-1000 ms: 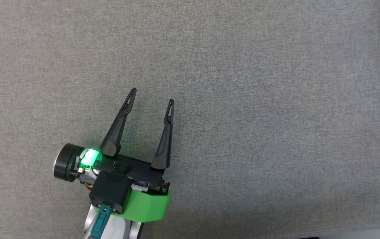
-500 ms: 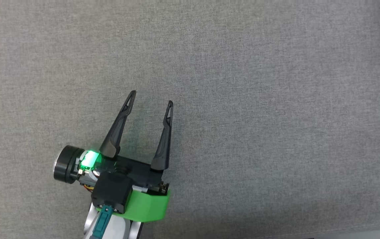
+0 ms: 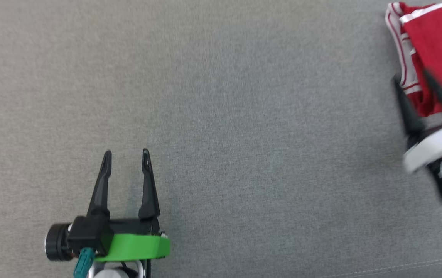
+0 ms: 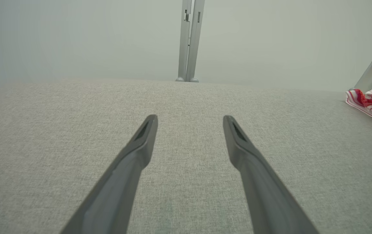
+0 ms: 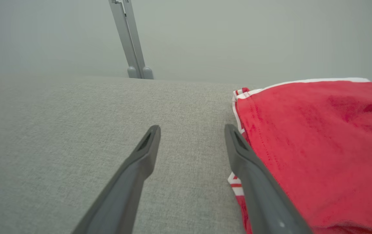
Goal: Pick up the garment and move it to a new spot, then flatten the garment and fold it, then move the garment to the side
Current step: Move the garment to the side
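Fingers on both arms stand wide apart, holding nothing. In the right wrist view, one of the right fingers [image 5: 255,182] crosses the edge of the red, white-striped garment [image 5: 319,146], which lies folded at the far right of the grey fabric surface [image 3: 244,116]. The left fingers [image 3: 148,189] are well apart from it.

Left tool [image 3: 126,151], long black tapered fingers [image 3: 100,189], green wrist band [image 3: 136,247] (teal plug [image 3: 84,263] beside), black cylinder [image 3: 56,247].

Left gripper [image 3: 126,153], right gripper [image 5: 192,127], both splayed.
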You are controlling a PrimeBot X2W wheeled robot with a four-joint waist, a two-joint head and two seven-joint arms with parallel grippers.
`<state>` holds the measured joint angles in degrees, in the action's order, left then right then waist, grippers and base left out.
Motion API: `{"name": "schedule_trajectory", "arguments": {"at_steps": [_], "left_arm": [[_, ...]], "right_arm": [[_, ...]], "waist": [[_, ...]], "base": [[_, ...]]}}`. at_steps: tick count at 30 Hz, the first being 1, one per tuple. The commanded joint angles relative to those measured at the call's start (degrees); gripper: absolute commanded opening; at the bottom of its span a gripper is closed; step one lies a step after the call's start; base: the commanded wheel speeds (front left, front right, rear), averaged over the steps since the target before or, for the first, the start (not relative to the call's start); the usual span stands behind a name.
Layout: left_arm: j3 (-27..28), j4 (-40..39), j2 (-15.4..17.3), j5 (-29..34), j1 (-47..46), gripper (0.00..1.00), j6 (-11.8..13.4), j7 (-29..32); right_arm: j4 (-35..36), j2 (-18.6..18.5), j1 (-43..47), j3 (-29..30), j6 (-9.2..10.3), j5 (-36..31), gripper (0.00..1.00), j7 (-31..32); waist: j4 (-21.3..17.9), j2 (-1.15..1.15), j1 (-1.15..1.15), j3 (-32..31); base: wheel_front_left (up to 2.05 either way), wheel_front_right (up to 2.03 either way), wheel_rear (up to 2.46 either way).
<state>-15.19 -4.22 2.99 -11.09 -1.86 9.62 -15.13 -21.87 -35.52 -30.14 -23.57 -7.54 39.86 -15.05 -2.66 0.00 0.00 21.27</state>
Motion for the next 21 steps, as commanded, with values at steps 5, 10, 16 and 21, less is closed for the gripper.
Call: {"name": "schedule_trajectory", "arguments": {"at_steps": [5,10,16,21], "left_arm": [[0.64,2.88,-0.05,-1.81,5.46,1.00,-1.69,0.02],[1.39,2.58,-0.05,-0.56,9.11,1.00,-2.71,0.02],[2.72,0.85,-0.06,0.14,13.63,1.00,-3.72,0.02],[4.00,0.02,-0.06,0.81,17.08,1.00,-4.13,0.02]], "right_arm": [[7.61,12.60,15.53,6.45,0.12,-12.10,1.00,-0.14],[15.78,21.04,26.36,12.36,0.11,-22.75,1.00,-0.13],[22.52,26.83,37.03,16.25,0.12,-27.86,1.00,-0.13],[24.06,28.04,40.99,17.45,0.12,-28.10,1.00,-0.14]], "waist": [[1.07,0.00,0.00,-14.23],[1.59,0.00,0.00,-19.21],[2.03,0.00,0.00,-23.06],[1.76,0.00,0.00,-25.21]], "base": [[0.00,0.00,0.00],[0.00,0.00,0.00],[0.00,0.00,0.00],[0.00,0.00,0.00]]}}
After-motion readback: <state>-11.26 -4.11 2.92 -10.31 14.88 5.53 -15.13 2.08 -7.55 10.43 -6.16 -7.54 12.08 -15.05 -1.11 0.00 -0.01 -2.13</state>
